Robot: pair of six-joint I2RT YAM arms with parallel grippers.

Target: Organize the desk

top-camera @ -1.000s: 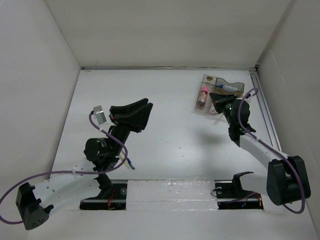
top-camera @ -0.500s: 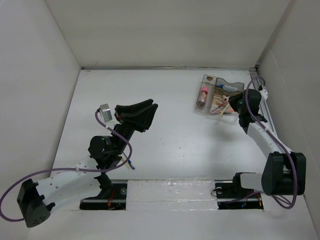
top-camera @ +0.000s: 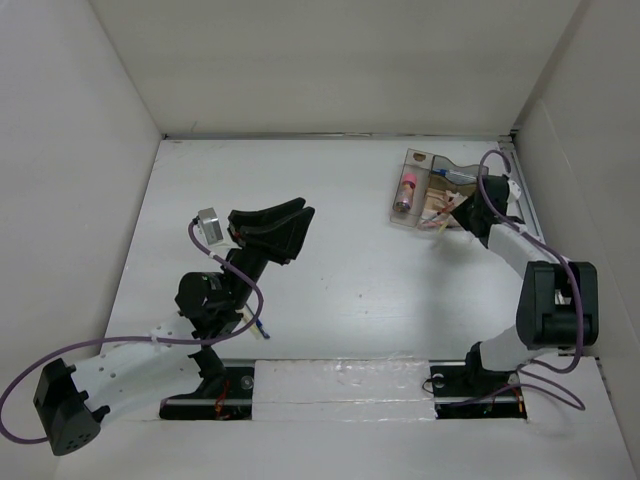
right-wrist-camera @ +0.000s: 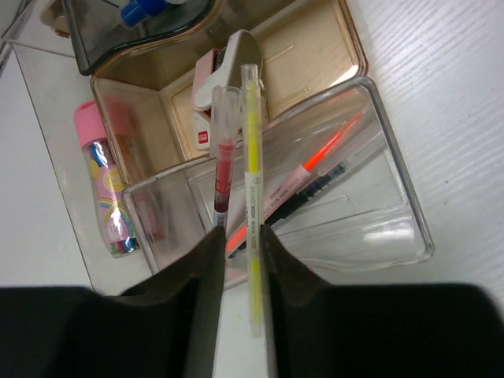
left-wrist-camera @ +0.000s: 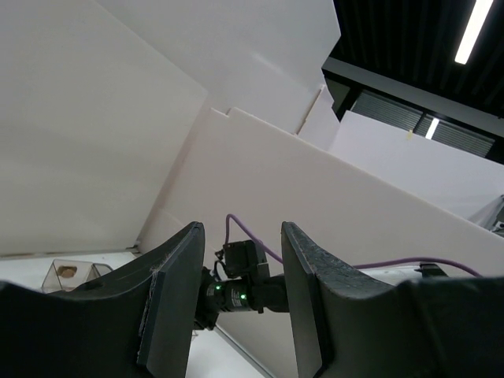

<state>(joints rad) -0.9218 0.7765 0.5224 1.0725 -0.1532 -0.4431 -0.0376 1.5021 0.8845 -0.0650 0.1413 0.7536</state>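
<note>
Clear tray (right-wrist-camera: 398, 206), one, under two pens (right-wrist-camera: 251, 157) in narrow gap of right gripper (right-wrist-camera: 240, 236), grip uncertain; left gripper (left-wrist-camera: 242, 236) part open, empty.

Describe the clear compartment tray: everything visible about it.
The clear compartment tray is transparent hard-looking plastic with rounded corners, divided into several bins, one tinted smoky. It rests flat on the desk at the far right. A pink tube lies in an end bin, pens in the long bin. A yellow pen passing through the right gripper points into it.
</note>
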